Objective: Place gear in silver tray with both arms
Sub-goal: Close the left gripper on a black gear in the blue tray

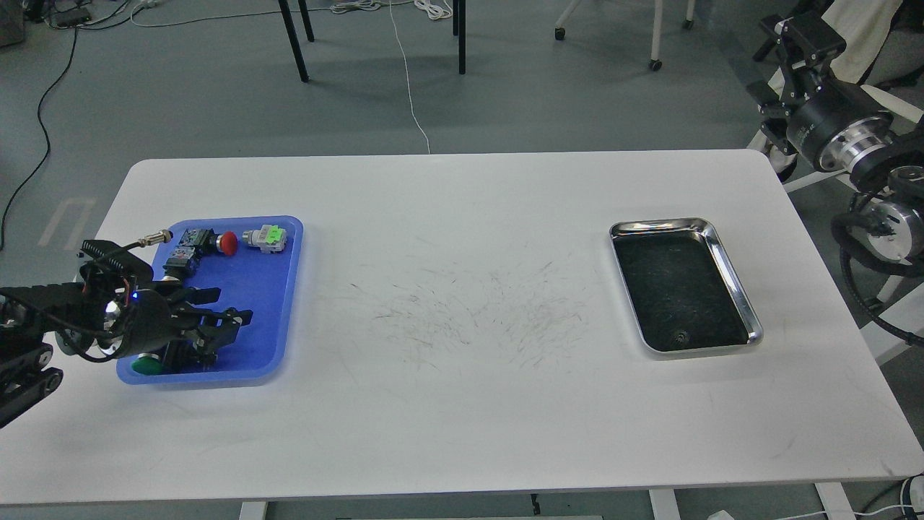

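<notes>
The silver tray [730, 269] lies at the right of the white table, with one small dark round piece [678, 336] in its near end. My left gripper [220, 307] is low over the near half of the blue plastic tray [285, 289], its two fingers spread apart. No small black gear shows on the blue tray; my left gripper covers that spot. My right gripper [803, 37] is raised off the table's far right corner, well away from the silver tray; its fingers are wide apart.
In the blue tray lie a red push button [227, 243], a grey and green switch [266, 237], a small black and blue part [180, 258] and a green button [146, 365] partly under my left gripper. The table [462, 310] has scratch marks in the middle.
</notes>
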`<state>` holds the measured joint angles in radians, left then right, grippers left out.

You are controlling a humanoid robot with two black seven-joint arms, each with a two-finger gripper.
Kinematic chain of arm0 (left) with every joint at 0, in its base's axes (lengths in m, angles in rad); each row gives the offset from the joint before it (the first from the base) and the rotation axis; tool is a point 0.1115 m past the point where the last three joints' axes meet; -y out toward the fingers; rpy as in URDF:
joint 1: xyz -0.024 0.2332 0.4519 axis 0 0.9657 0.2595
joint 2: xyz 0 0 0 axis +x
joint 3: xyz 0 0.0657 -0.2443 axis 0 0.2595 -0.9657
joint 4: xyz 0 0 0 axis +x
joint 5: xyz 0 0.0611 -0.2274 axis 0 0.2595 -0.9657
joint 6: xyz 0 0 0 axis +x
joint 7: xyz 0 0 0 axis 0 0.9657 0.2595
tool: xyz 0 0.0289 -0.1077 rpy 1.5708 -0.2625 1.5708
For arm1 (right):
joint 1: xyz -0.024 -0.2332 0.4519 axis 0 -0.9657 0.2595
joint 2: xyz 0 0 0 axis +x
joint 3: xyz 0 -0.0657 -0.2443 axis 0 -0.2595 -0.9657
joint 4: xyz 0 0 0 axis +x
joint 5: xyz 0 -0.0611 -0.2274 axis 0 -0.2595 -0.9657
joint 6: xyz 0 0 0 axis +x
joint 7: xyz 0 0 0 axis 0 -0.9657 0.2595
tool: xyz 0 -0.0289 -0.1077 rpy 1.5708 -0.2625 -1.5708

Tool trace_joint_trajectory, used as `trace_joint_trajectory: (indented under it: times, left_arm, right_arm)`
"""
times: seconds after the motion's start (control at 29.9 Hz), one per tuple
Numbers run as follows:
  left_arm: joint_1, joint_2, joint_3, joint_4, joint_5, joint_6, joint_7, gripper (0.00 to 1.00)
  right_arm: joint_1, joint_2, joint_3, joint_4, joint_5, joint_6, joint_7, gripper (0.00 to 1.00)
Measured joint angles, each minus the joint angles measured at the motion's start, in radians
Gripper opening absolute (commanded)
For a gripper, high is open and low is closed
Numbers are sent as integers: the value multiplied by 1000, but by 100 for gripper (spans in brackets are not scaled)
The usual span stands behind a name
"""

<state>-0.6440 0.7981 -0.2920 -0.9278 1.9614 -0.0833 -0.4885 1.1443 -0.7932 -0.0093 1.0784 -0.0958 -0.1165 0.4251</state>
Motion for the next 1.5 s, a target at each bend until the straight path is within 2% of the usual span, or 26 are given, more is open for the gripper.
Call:
trace_joint_trajectory:
  times: [0.13,0.47,0.64,1.0,1.34,1.5]
  left_arm:
    - [1,-19,9,32,1,10,0,70]
    - [-2,-47,29,89,1,31,0,61]
    - [-3,-48,28,92,1,32,0,51]
    - [0,-50,28,90,12,33,0,37]
    - [1,-67,28,81,68,49,0,9]
    - [-2,-53,28,75,74,50,-1,9]
  right_arm:
    - [0,0,0,0,-2,0,0,94]
    - [-2,-7,0,3,-2,0,0,94]
    - [-3,-8,0,2,-3,-2,0,94]
    - [-3,-7,-5,2,-4,-2,0,94]
    - [-7,-8,-10,1,-5,-2,0,94]
    - [-13,-8,-10,0,-5,-2,0,94]
